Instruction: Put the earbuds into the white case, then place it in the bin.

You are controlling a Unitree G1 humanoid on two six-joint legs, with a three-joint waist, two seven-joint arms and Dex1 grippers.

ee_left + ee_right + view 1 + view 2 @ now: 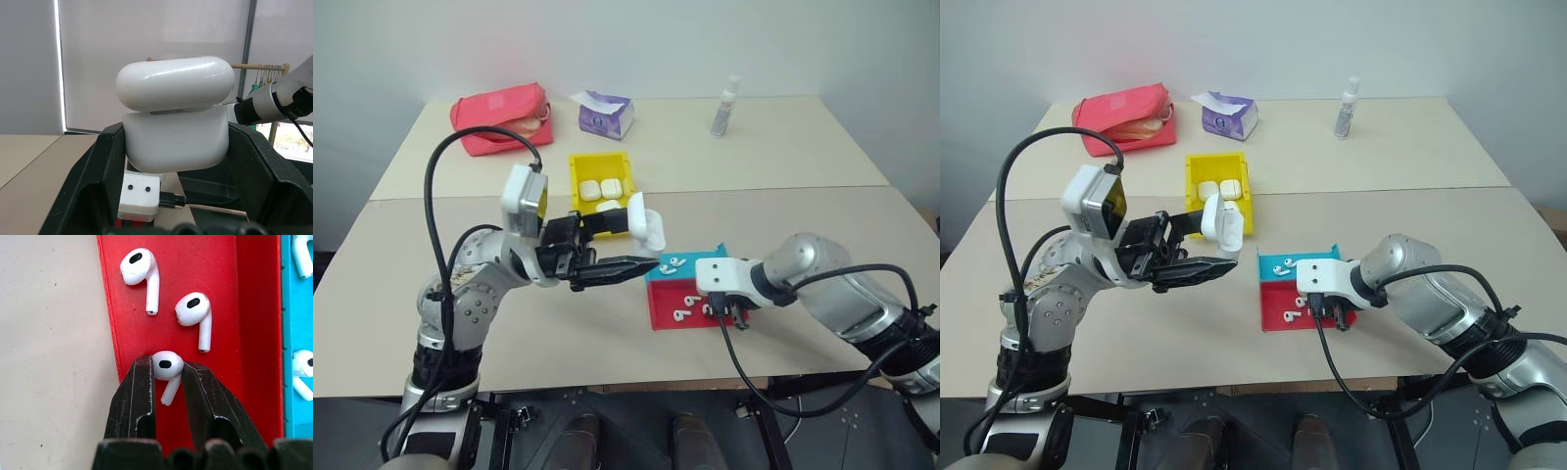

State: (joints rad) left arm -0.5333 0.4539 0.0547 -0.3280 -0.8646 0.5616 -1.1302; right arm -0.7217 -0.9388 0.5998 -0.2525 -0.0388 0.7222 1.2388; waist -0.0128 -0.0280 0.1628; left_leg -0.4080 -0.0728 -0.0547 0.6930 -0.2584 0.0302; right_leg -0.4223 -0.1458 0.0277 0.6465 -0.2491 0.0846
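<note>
Three white cases lay in the yellow bin. A fourth white case, lid flipped up, was clamped in the left hand above the surface, beside the red-and-teal tray. No earbud was visibly inside that case. The right hand had its fingers closed around one earbud on the tray's red part; whether it was lifted could not be told. Two more earbuds lay loose on the red part and two on the teal part, making five earbuds counted. Remaining, by judgement: seating earbuds, shutting the lid, and binning the case.
</note>
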